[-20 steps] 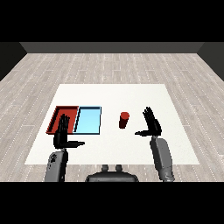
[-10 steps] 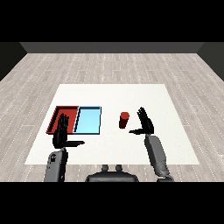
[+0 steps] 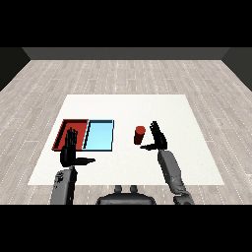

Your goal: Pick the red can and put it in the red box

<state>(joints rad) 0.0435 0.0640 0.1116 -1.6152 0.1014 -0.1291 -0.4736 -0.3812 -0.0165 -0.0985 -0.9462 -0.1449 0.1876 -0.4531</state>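
The red can [image 3: 140, 135] stands upright on the white table, right of the two trays. My right hand [image 3: 158, 139] is open just to the can's right, fingers straight and thumb stretched toward it, a small gap left between them. The red tray [image 3: 63, 129] lies at the left with the light blue tray [image 3: 100, 135] beside it; both hold nothing. My left hand [image 3: 69, 150] is open, raised at the red tray's near edge, and hides part of that tray.
The white table [image 3: 127, 110] ends in a near edge close behind my forearms. Grey wooden floor surrounds it.
My right hand has moved left toward the red can, closing most of the gap. The left hand and the can have stayed where they were.
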